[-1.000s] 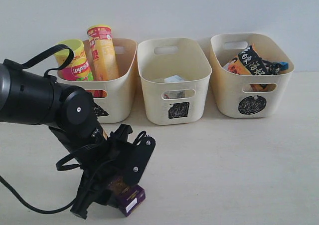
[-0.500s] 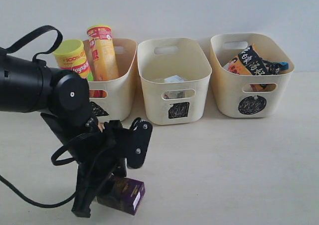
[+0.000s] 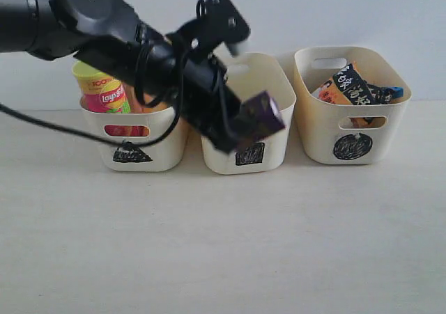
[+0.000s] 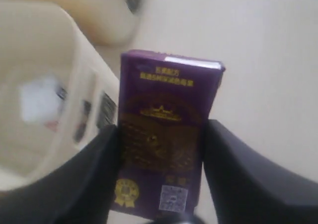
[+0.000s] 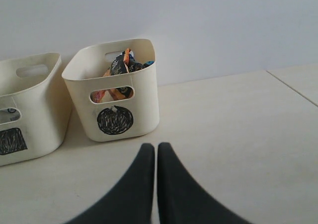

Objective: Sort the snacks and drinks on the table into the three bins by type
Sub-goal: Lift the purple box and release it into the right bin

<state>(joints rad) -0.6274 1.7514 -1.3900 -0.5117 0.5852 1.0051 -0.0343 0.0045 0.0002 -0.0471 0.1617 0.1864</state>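
My left gripper (image 3: 240, 129) is shut on the small purple box (image 3: 259, 116) and holds it in the air in front of the middle bin (image 3: 279, 91), the one with the black square. The left wrist view shows the purple box (image 4: 166, 134) clamped between both fingers (image 4: 89, 174), with the middle bin (image 4: 54, 60) beside it and a white-blue pouch (image 4: 37, 97) inside. The triangle bin (image 3: 150, 150) holds a yellow chip tube (image 3: 101, 91). The circle bin (image 3: 352, 129) holds noodle packets (image 3: 348, 84). My right gripper (image 5: 155, 152) is shut and holds nothing, well away from the circle bin (image 5: 117, 97).
A plain wall stands right behind the bins. My left arm (image 3: 83, 14) stretches across the upper left and hides part of the triangle bin. The pale table (image 3: 279, 244) lies in front of the bins.
My left gripper has lifted the purple box off the table at the front left and carried it up and right to the middle bin's front.
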